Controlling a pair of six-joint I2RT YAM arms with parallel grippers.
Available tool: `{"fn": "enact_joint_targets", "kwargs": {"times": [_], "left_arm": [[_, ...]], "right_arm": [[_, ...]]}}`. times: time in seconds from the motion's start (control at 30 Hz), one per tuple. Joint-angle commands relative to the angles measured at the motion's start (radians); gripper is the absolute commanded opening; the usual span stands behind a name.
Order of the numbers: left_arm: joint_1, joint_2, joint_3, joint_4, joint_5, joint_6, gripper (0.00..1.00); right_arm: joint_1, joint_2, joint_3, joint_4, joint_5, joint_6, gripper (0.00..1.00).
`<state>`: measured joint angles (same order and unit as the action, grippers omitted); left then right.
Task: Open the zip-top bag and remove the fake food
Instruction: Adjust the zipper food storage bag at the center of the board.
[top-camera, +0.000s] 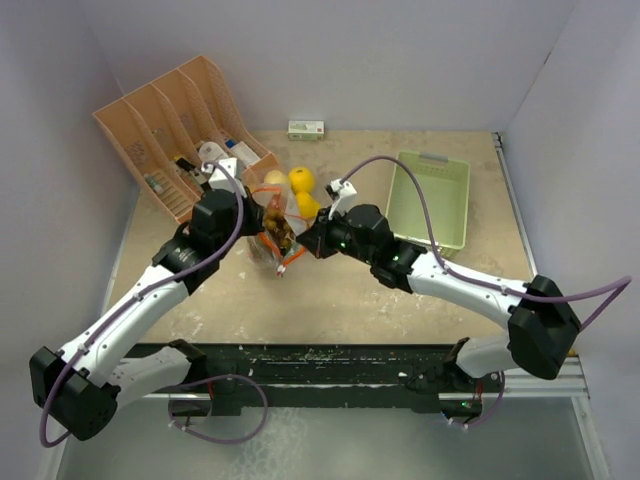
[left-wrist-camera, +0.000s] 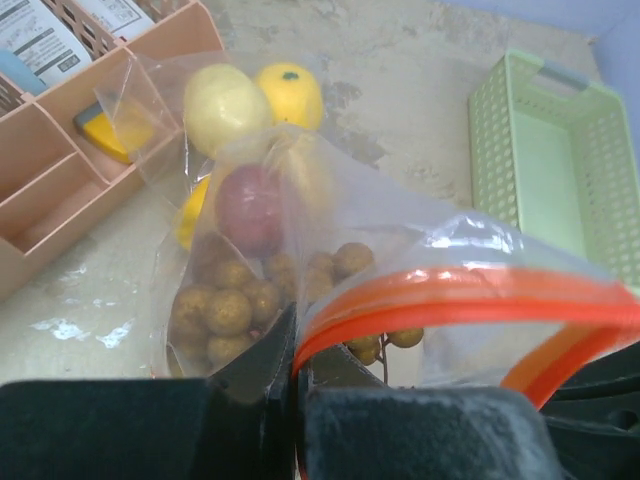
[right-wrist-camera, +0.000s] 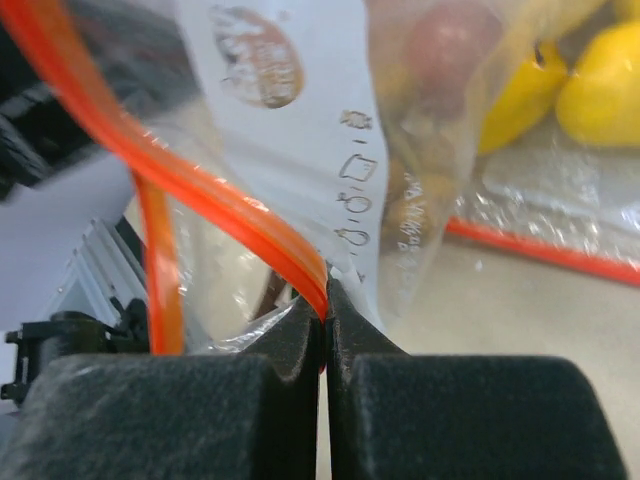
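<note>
Two pinches on the zip-top bag (top-camera: 273, 240) | left gripper (left-wrist-camera: 293, 350) clamped on one orange lip, right gripper (right-wrist-camera: 325, 300) clamped on the opposite lip, so I can pull the seal apart | fake food (left-wrist-camera: 240, 290) inside the bag, near the orange rack (top-camera: 160, 130)

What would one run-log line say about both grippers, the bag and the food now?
left gripper: shut on zip-top bag rim | right gripper: shut on bag rim | fake food: inside bag
</note>
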<state>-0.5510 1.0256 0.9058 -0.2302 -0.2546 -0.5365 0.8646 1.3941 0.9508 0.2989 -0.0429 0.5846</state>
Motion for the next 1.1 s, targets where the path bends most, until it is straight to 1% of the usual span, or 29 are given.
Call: {"fn": "enact_joint_targets", "kwargs": {"times": [0.0, 0.07, 0.13, 0.27, 0.37, 0.4, 0.43, 0.5, 0.53, 0.6, 0.63, 0.67, 0.73, 0.8, 0.83, 0.9, 1.03, 1.07], "left_arm": [[-0.011, 0.065, 0.137, -0.122, 0.042, 0.087, 0.00], [-0.035, 0.112, 0.207, -0.192, 0.046, 0.126, 0.00], [-0.079, 0.158, 0.242, -0.238, 0.003, 0.151, 0.00], [-0.135, 0.238, 0.212, -0.214, -0.010, 0.127, 0.00], [-0.149, 0.273, 0.167, -0.147, 0.007, 0.115, 0.00], [-0.149, 0.285, 0.159, -0.133, 0.013, 0.112, 0.00], [-0.151, 0.296, 0.154, -0.124, 0.022, 0.110, 0.00], [-0.156, 0.319, 0.147, -0.105, 0.035, 0.103, 0.00], [-0.159, 0.331, 0.142, -0.093, 0.042, 0.100, 0.00], [-0.161, 0.349, 0.131, -0.064, 0.054, 0.096, 0.00], [-0.161, 0.356, 0.128, -0.055, 0.058, 0.095, 0.00], [-0.161, 0.362, 0.128, -0.045, 0.063, 0.095, 0.00], [-0.161, 0.375, 0.127, -0.032, 0.073, 0.095, 0.01], [-0.160, 0.382, 0.127, -0.015, 0.083, 0.092, 0.03], [-0.160, 0.385, 0.127, -0.007, 0.088, 0.092, 0.03], [-0.160, 0.390, 0.128, 0.008, 0.097, 0.091, 0.03], [-0.161, 0.392, 0.129, 0.010, 0.098, 0.096, 0.03], [-0.160, 0.387, 0.127, 0.007, 0.094, 0.096, 0.03]], "right_arm": [[-0.001, -0.048, -0.078, 0.008, 0.052, 0.082, 0.00], [-0.001, -0.058, -0.125, 0.001, 0.077, 0.100, 0.00], [-0.004, -0.058, -0.170, 0.004, 0.093, 0.112, 0.00], [-0.007, -0.041, -0.228, -0.017, 0.131, 0.121, 0.00], [-0.006, -0.059, -0.242, -0.061, 0.175, 0.120, 0.00], [-0.006, -0.072, -0.245, -0.083, 0.197, 0.121, 0.01], [-0.006, -0.089, -0.248, -0.104, 0.219, 0.120, 0.08], [-0.006, -0.136, -0.253, -0.146, 0.259, 0.113, 0.25], [-0.006, -0.171, -0.255, -0.151, 0.303, 0.096, 0.33], [-0.004, -0.260, -0.274, -0.149, 0.323, 0.085, 0.42], [-0.004, -0.317, -0.281, -0.158, 0.324, 0.085, 0.44], [-0.004, -0.350, -0.286, -0.167, 0.324, 0.084, 0.42], [-0.004, -0.396, -0.283, -0.179, 0.294, 0.081, 0.25], [-0.004, -0.402, -0.267, -0.180, 0.284, 0.072, 0.04], [-0.004, -0.390, -0.258, -0.172, 0.273, 0.066, 0.00], [-0.004, -0.333, -0.238, -0.114, 0.263, 0.027, 0.00], [-0.004, -0.146, -0.183, -0.037, 0.182, 0.019, 0.00], [-0.004, -0.105, -0.178, -0.016, 0.174, 0.020, 0.03]]}}
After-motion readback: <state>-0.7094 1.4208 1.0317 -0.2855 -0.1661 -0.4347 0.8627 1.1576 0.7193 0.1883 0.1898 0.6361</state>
